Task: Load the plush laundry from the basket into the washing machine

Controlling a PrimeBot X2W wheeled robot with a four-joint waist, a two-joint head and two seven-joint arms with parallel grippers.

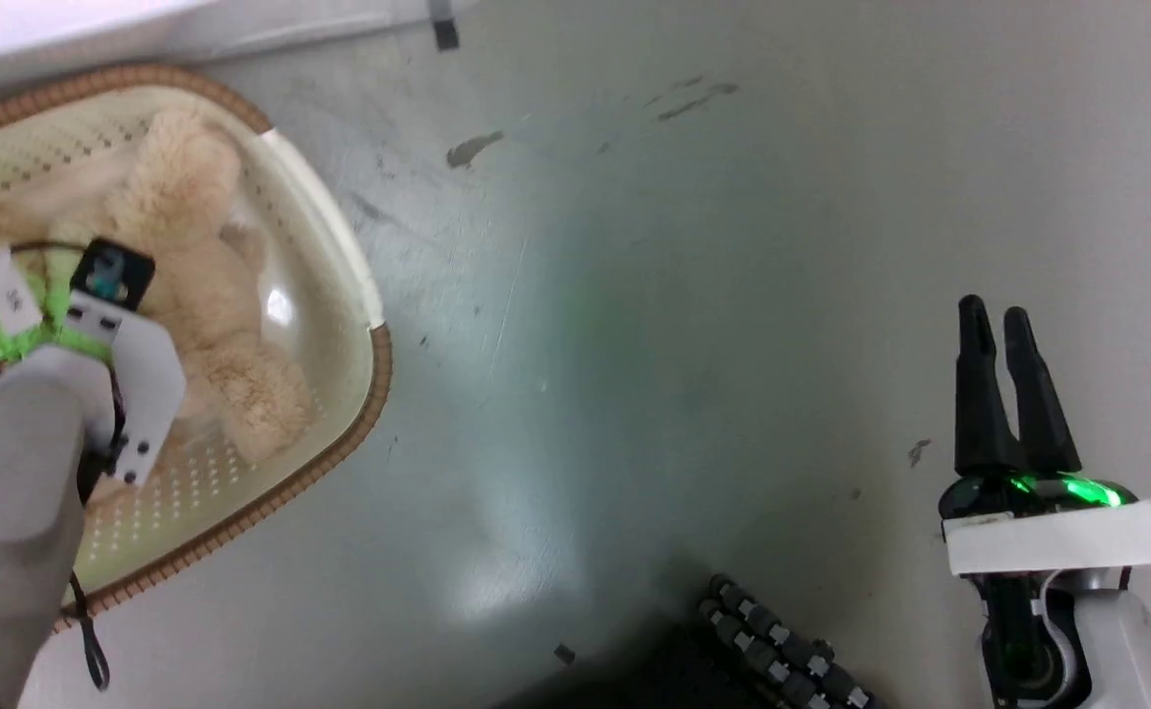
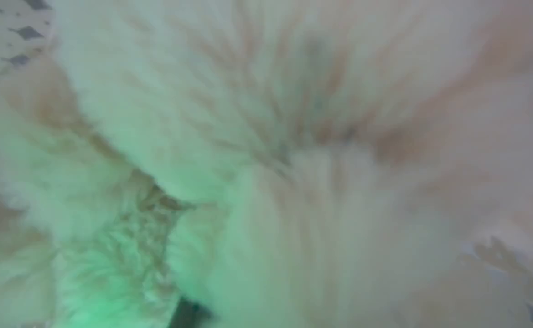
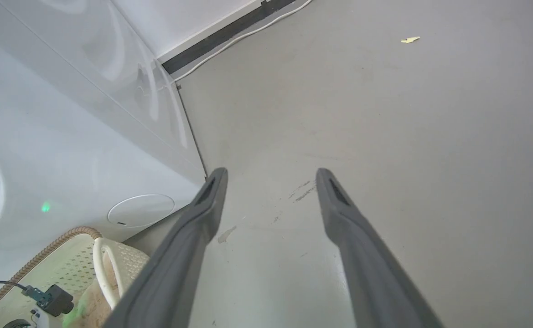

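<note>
The fluffy beige plush bear (image 1: 211,295) lies in the cream basket (image 1: 378,384), which stands on the floor at the left of the head view. My left arm's wrist (image 1: 132,354) reaches down into the basket, over the bear, and its fingers are hidden under it. Close blurred fur of the plush bear (image 2: 321,136) fills the left wrist view, lit green, with a dark finger (image 2: 188,314) just showing at the bottom. My right gripper (image 1: 993,315) hangs open over bare floor at the lower right, holding nothing. The white washing machine (image 3: 65,136) stands right behind the basket (image 3: 111,255).
The grey floor (image 1: 693,295) carries scuff marks between the basket and my right arm. A dark ribbed part (image 1: 782,640) sits at the bottom edge of the head view. A white cable (image 3: 248,32) runs along the wall's foot.
</note>
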